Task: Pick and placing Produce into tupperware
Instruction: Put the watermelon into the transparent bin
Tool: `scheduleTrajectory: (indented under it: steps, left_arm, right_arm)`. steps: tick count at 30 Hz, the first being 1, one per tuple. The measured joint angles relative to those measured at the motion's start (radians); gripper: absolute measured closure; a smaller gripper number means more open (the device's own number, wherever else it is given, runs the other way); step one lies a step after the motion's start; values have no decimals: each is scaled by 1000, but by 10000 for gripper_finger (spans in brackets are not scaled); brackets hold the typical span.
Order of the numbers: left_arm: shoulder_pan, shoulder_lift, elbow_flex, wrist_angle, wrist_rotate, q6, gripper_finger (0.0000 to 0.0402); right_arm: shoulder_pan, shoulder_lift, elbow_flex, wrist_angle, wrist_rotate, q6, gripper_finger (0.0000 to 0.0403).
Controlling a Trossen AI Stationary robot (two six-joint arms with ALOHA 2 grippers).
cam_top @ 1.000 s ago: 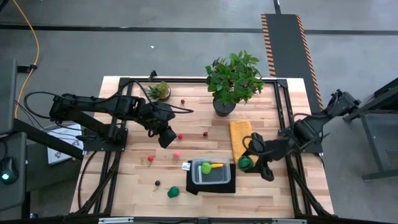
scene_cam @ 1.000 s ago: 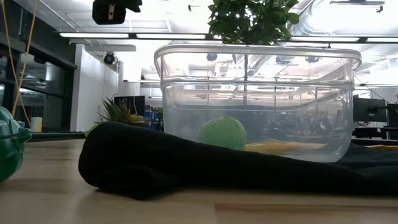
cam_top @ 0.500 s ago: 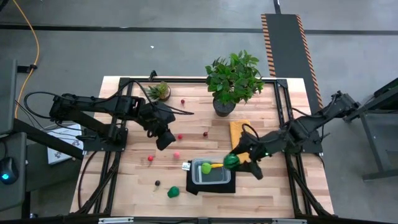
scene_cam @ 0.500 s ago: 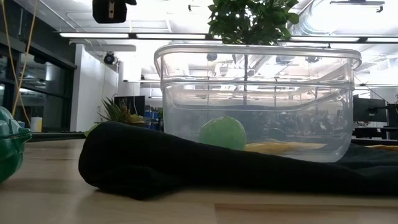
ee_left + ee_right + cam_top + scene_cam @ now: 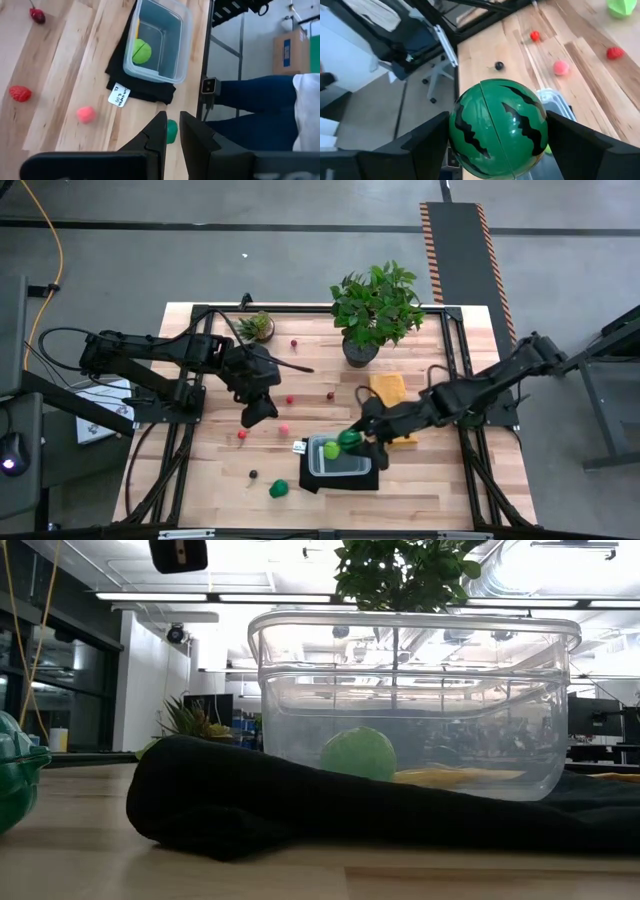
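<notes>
My right gripper (image 5: 352, 440) is shut on a green toy watermelon (image 5: 497, 127), a ball with dark stripes, above the far right part of the clear tupperware (image 5: 340, 456). The tupperware stands on a black mat (image 5: 340, 479) and holds a light green ball (image 5: 330, 450) and a yellow piece (image 5: 348, 447). My left gripper (image 5: 255, 412) hangs shut and empty over the table's left middle. Red pieces (image 5: 290, 399), a pink piece (image 5: 284, 428), a dark berry (image 5: 253, 474) and a green piece (image 5: 279, 488) lie loose on the wood. My right gripper pinches the watermelon's two opposite sides (image 5: 457, 135) between its two fingers (image 5: 425, 145). The fingers come from the table's right side, slanting down. The watermelon is lifted clear, above the tupperware's rim.
A big potted plant (image 5: 377, 305) and a small one (image 5: 258, 326) stand at the far edge. A yellow cloth (image 5: 388, 389) lies right of the tupperware, partly under my right arm. A white label (image 5: 299, 447) lies by the mat. A black frame (image 5: 455, 360) borders the table.
My right gripper has carried the watermelon toward the table's left edge, from beside the yellow cloth to above the tupperware, still shut on it. My left gripper has shifted a little toward the near left.
</notes>
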Motion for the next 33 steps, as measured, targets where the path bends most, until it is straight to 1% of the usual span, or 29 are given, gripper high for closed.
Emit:
scheduleTrajectory:
  steps: [3, 6, 9, 12, 14, 17, 23, 31, 33]
  left_arm:
    - [0, 0, 0, 0, 8, 29, 360]
    - [0, 0, 0, -2, 20, 49, 360]
    - [0, 0, 0, -28, 26, 70, 360]
    - [0, 0, 0, -77, 27, 97, 360]
    - [0, 0, 0, -108, 27, 112, 360]
    - [0, 0, 0, -152, 28, 126, 360]
    - [0, 0, 0, -229, 27, 138, 360]
    - [0, 0, 0, -263, 24, 164, 360]
    - [0, 0, 0, -263, 10, 167, 360]
  right_arm:
    - [0, 40, 19, -22, 5, 16, 112]
    - [0, 93, 92, -84, 11, 6, 112]
    - [0, 169, 216, -268, 36, -28, 112]
    - [-6, 251, 332, -451, 35, -57, 112]
    - [-6, 294, 387, -505, 28, -81, 112]
    - [-7, 342, 433, -529, 14, -97, 112]
    - [-26, 400, 433, -549, -24, -68, 112]
    - [-24, 415, 346, -538, -57, 22, 112]
    - [-25, 415, 326, -540, -71, 45, 112]
